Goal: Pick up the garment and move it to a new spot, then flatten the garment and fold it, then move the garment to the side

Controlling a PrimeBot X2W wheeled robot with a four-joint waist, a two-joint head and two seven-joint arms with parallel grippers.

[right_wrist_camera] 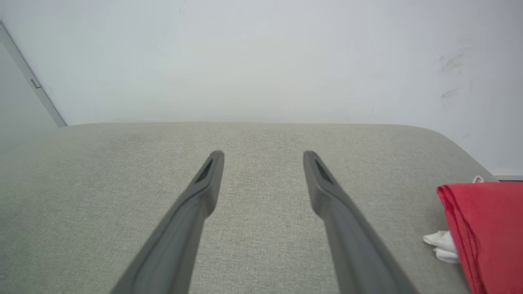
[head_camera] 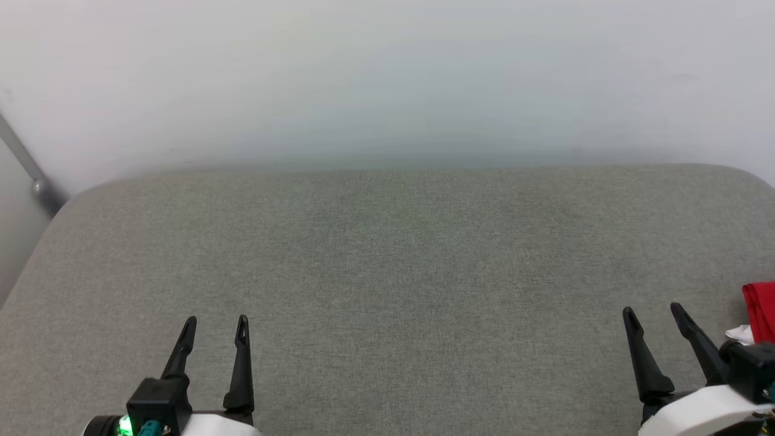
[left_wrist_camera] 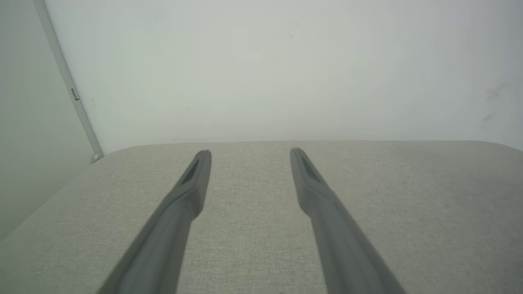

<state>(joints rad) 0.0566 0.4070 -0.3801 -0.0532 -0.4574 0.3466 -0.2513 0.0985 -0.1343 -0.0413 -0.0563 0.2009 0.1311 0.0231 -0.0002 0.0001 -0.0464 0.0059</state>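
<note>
garment (head_camera: 760, 312): laid, apparently folded, at right edge of the bench (head_camera: 387, 272), judged already set aside | left pincer (head_camera: 217, 319): released, nothing held, near edge | right pincer (head_camera: 653, 308): released, nothing held, near garment, not touching

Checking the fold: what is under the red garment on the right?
The garment lies on the grey cushion. A bit of white cloth pokes out beneath its edge; whatever else is under it is covered.
</note>
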